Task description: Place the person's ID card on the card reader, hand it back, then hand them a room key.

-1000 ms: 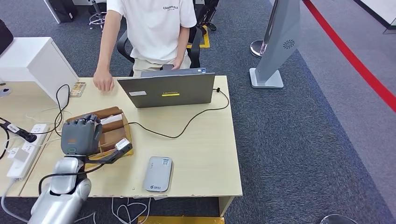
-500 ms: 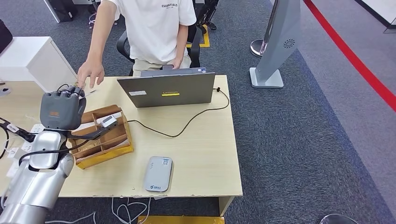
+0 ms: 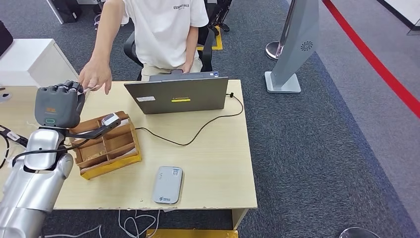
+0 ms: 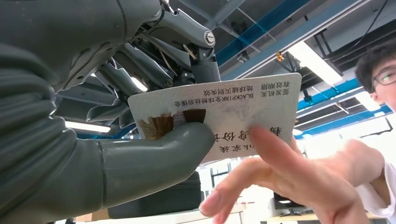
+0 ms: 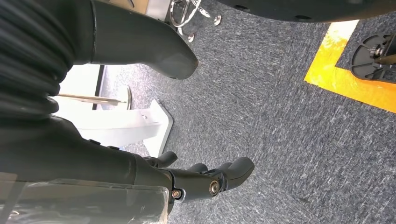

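Left hand (image 4: 116, 154) pinching card (image 4: 224, 112) printed "BLACKPINK", person's hand (image 4: 289, 182) touching it, right hand (image 5: 205, 179) empty, fingers loosely apart

light wooden tabletop (image 3: 218, 163) | far edge: open grey laptop (image 3: 177, 94), black cable (image 3: 198, 134) trailing from its right side across the surface | left of centre: brown-and-yellow divided wooden organiser box (image 3: 106, 148) | near front edge: flat grey card reader (image 3: 167, 184), apart from the box
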